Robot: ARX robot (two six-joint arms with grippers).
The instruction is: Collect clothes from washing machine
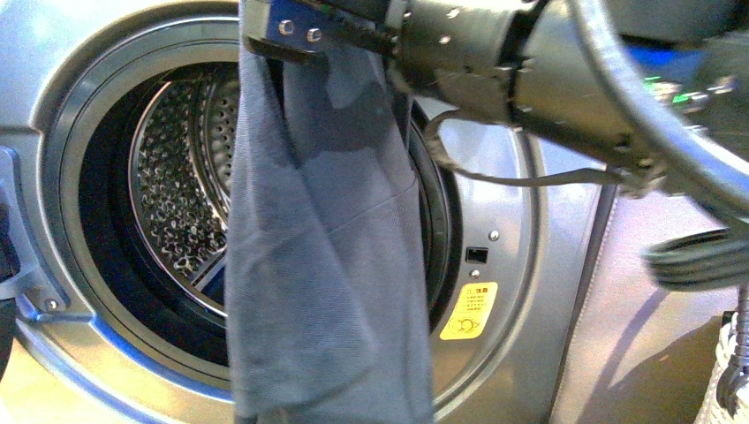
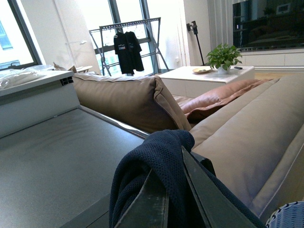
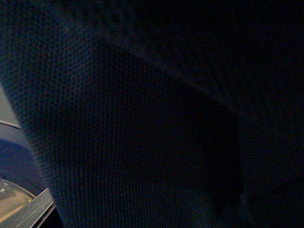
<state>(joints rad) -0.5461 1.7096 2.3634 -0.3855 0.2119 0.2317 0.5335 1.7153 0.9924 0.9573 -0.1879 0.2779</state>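
The clothes [image 1: 327, 265] hang in front of the washing machine [image 1: 521, 353].

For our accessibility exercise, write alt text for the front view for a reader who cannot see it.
A dark blue garment hangs limp from a robot gripper at the top, in front of the open perforated drum of a grey washing machine.

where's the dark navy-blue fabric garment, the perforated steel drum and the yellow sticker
dark navy-blue fabric garment [image 1: 327, 265], front view, middle of hanging cloth
perforated steel drum [image 1: 177, 185], front view, perforated wall
yellow sticker [image 1: 469, 311], front view, its centre
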